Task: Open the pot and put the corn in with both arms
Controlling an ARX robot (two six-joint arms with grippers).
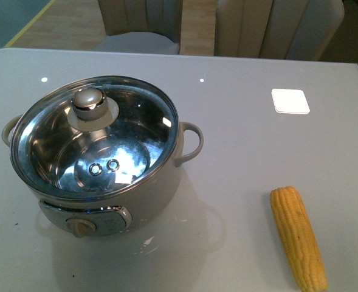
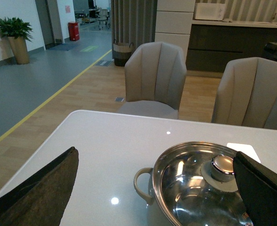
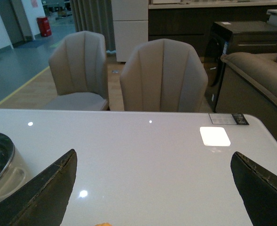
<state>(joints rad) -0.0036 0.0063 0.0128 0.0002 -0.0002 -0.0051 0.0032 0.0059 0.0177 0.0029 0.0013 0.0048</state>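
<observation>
The cream-white pot (image 1: pixel 160 188) stands at the left of the grey table, its glass lid (image 1: pixel 139 125) with a round knob (image 1: pixel 90 100) closed on it. The corn (image 1: pixel 298 236) lies on the table at the front right. Neither arm shows in the front view. In the left wrist view my left gripper (image 2: pixel 159 188) is open, its fingers wide apart, with the pot (image 2: pixel 145 186) and lid knob (image 2: pixel 222 165) between and beyond them. In the right wrist view my right gripper (image 3: pixel 154 188) is open over bare table; the corn's tip (image 3: pixel 102 224) shows at the frame edge.
A white square patch (image 1: pixel 290 101) lies on the table at the back right. Two beige chairs (image 1: pixel 276 27) stand behind the table's far edge. The pot's edge (image 3: pixel 2 165) shows at the side of the right wrist view.
</observation>
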